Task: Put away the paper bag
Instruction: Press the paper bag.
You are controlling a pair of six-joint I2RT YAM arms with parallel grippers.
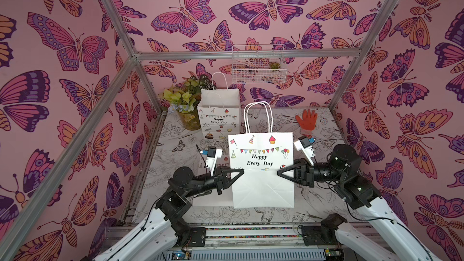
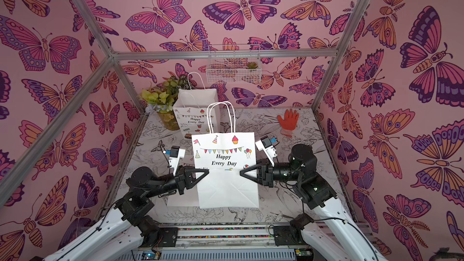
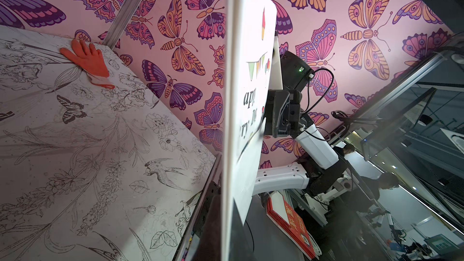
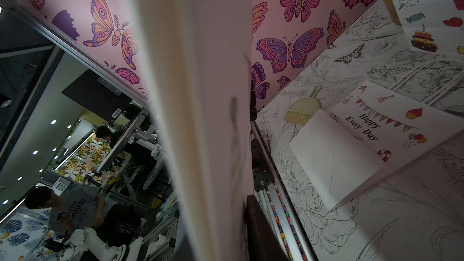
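Note:
A white paper bag [image 1: 261, 184] printed "Happy Every Day" hangs flat and upright above the table in both top views [image 2: 226, 187], its two cord handles pointing up. My left gripper [image 1: 241, 171] is shut on its left edge at mid-height. My right gripper [image 1: 278, 173] is closing on the opposite edge at the same height. In the left wrist view the bag [image 3: 241, 96] runs edge-on between the dark fingers of the left gripper [image 3: 227, 234]. The right wrist view shows the blurred bag [image 4: 200, 96] against one dark finger [image 4: 261, 234]; the other finger is hidden.
A second printed bag [image 1: 218, 114] stands at the back beside a flower pot [image 1: 185, 111]. A third bag [image 4: 364, 146] lies flat on the table under the held one. An orange glove [image 1: 306, 120], a small brush [image 4: 303, 109] and a wall-mounted wire basket [image 1: 258, 69] are also here.

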